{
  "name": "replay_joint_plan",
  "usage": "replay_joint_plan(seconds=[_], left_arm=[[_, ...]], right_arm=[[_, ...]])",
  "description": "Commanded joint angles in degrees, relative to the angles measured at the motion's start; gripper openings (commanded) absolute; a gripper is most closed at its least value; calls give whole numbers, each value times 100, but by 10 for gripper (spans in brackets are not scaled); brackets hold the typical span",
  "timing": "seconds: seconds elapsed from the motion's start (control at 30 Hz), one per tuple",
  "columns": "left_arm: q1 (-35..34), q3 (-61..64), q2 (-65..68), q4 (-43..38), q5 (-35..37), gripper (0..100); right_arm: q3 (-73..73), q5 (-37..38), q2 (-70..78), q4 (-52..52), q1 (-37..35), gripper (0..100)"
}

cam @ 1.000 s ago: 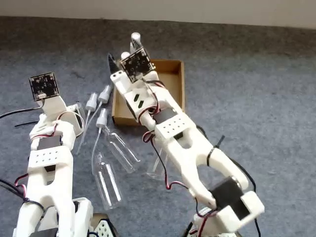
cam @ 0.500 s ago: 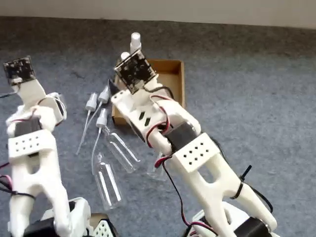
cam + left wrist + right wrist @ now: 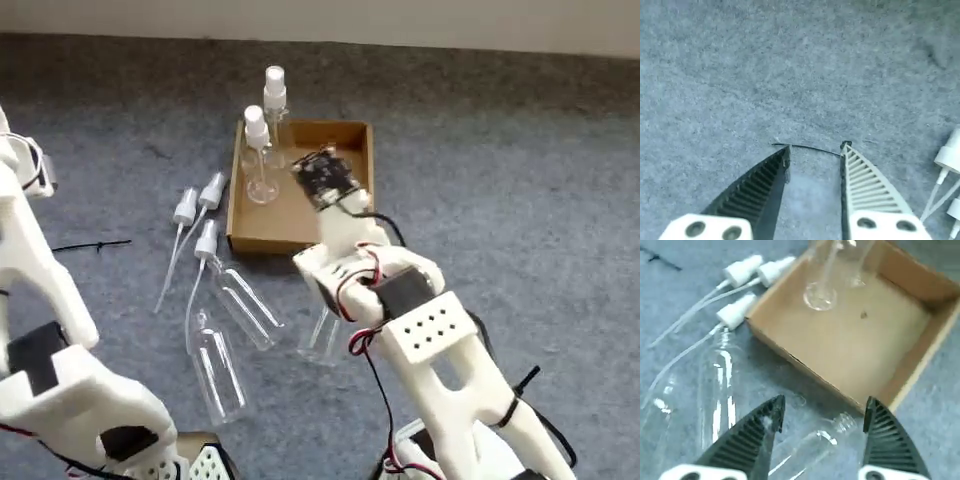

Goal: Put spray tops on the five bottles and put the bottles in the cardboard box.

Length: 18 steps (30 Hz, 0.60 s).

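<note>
The right gripper (image 3: 821,407) is spread wide and empty, over an uncapped bottle (image 3: 810,447) lying just beside the cardboard box (image 3: 920,352); two capped bottles (image 3: 258,165) stand inside the box; three spray tops (image 3: 186,207) and two more bare bottles (image 3: 217,368) lie nearby on the carpet (image 3: 500,150); the left gripper (image 3: 816,146), also parted and empty, hangs over a black cable tie (image 3: 807,148).

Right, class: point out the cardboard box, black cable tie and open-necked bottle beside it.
cardboard box (image 3: 865,340): right wrist view, floor.
cable tie (image 3: 810,148): left wrist view, mid-strap.
bottle (image 3: 842,422): right wrist view, neck.
</note>
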Motion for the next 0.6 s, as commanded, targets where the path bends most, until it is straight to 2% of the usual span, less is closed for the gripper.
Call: replay_joint_plan(seconds=[0.0,0.1,0.23,0.37,0.57], left_arm=[[-66,-1174,760,343,-264,164],[-66,-1534,1182,554,-281,164],[-66,-1807,1455,651,-281,165],[-48,-1833,1481,633,-281,165],[-48,-1833,1481,615,-281,165]], right_arm=[[-48,-1327,-75,462,268,213],[-48,-1363,215,629,22,217],[-57,-1371,734,831,171,217],[-154,-1916,1138,778,259,218],[-171,-2004,1824,743,-233,218]])
